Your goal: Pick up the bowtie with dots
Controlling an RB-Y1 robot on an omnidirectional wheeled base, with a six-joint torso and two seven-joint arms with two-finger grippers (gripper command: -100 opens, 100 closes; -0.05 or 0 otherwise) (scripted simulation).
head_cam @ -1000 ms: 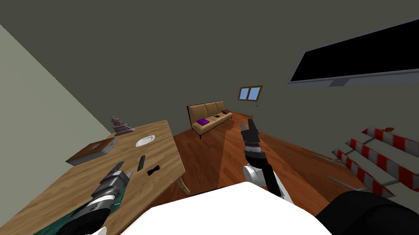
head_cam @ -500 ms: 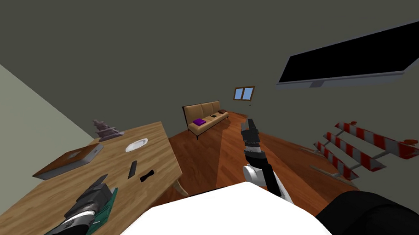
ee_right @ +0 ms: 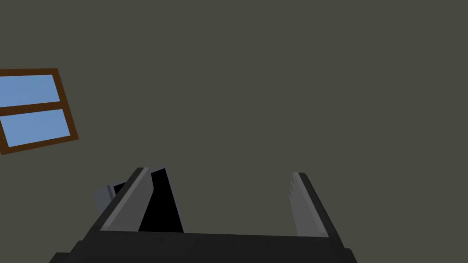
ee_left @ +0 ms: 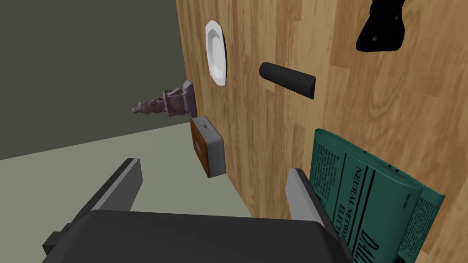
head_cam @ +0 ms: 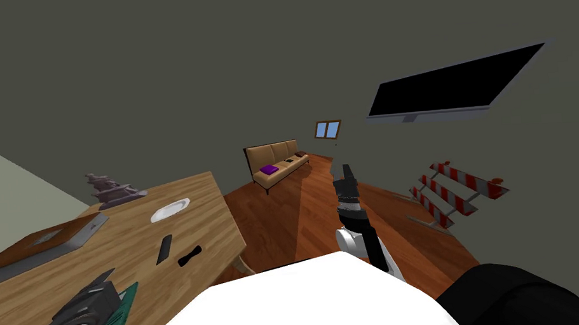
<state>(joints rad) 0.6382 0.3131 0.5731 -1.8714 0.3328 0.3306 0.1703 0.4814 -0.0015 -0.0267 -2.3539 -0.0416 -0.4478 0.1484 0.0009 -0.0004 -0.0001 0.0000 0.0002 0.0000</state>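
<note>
Head view puts the left gripper [head_cam: 106, 277] low over the near end of the tabletop [head_cam: 211, 198], above a green book [head_cam: 123, 304]. A second ago it reached further along, nearer the black bowtie [head_cam: 189, 256]. The robot's head has swung too, so the whole room sits differently. The bowtie now lies apart from the fingers, at about 3 o'clock from them, beside the tabletop's edge. A dark bar [head_cam: 164, 249] is at its 10 o'clock and a white plate [head_cam: 170, 210] at 12 beyond that. To my eye the reach has lost ground and must be made again.

Both pairs of fingers stand spread and empty, and the right gripper [head_cam: 346, 169] is raised over the floor. Left wrist view cuts the bowtie off at the picture's edge. Pale dots show faintly there, but are too small to tell from the head.
</note>
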